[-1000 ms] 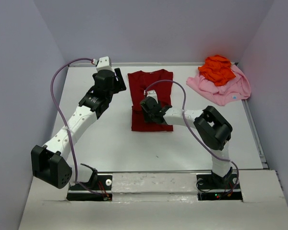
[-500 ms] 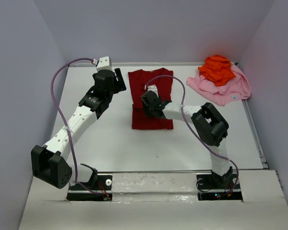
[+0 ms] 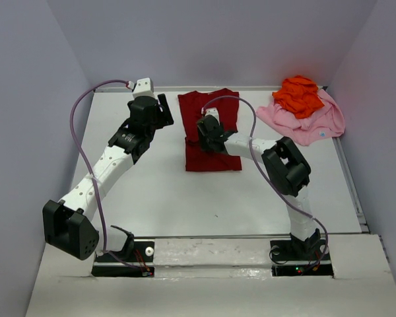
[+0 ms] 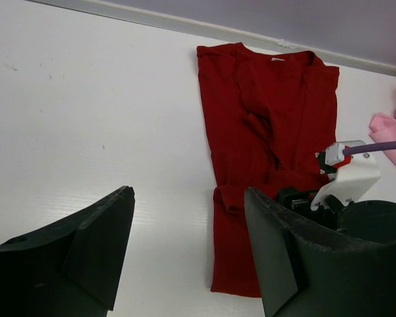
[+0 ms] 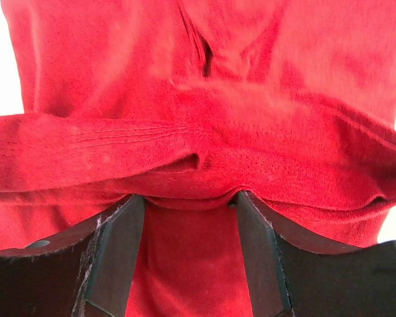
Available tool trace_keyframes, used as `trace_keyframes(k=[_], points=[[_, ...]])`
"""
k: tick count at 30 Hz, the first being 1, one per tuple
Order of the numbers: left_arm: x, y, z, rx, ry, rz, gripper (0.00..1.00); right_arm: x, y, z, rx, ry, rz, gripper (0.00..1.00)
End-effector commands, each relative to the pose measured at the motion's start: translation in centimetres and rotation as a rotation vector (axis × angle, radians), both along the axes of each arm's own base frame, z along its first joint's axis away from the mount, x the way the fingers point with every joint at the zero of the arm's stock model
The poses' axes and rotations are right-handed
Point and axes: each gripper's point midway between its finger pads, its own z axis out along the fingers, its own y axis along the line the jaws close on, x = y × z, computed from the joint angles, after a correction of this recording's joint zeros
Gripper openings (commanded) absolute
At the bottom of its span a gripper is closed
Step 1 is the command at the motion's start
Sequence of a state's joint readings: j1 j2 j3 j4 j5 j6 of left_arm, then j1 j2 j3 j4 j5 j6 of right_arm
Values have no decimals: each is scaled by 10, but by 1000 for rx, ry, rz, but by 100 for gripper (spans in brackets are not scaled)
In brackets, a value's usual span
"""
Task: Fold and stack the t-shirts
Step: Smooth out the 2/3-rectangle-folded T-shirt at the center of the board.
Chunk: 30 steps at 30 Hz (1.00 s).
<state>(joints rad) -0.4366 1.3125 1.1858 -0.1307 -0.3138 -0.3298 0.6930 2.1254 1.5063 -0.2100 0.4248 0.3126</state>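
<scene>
The dark red shirt (image 3: pixel 206 162), folded into a long strip, is laid toward the 12 o'clock side of the table (image 3: pixel 145 191). Its bunched middle is under the right gripper's parted fingers and has been slid toward 12 o'clock within the last second. The strip is not thereby shortened, so the crosswise fold is not judged under way. The left gripper (image 4: pixel 188 198) is held wide and empty at the shirt's 9 o'clock. The orange shirt (image 3: pixel 298 94) and pink shirt (image 3: pixel 313 122) are left heaped at 2 o'clock.

We see the dark red t-shirt (image 3: pixel 208 160) folded narrow at twelve o'clock, middle bunched, and the crumpled orange t-shirt (image 3: pixel 298 94) atop the pink t-shirt (image 3: pixel 310 123) at two o'clock
</scene>
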Motion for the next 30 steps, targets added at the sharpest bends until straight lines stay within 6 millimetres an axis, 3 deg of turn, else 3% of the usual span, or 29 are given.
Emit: trace_keyframes(k=[1, 7, 20, 25, 26, 27, 28, 29, 30], points=[[0, 2, 18, -15, -60, -4, 77, 26, 10, 25, 10, -72, 10, 63], [0, 1, 18, -14, -59, -9, 77, 49, 14, 29, -23, -107, 10, 63], [3, -7, 8, -25, -31, -42, 77, 101, -4, 37, -45, -146, -27, 63], [5, -11, -1, -27, -6, -49, 77, 89, -12, 71, -28, -171, -25, 63], [5, -12, -2, -35, -4, -48, 77, 84, -15, 101, 0, -208, -30, 63], [5, -13, -4, -38, 0, -51, 77, 79, -19, 112, 11, -217, -37, 63], [4, -13, -4, -41, 1, -51, 77, 67, -28, 106, -2, -196, -43, 63], [3, -14, -7, -54, 8, -47, 77, 57, -33, 135, 40, -229, -53, 63], [3, -15, -5, -71, 4, -45, 77, 48, -38, 141, 55, -231, -61, 63]])
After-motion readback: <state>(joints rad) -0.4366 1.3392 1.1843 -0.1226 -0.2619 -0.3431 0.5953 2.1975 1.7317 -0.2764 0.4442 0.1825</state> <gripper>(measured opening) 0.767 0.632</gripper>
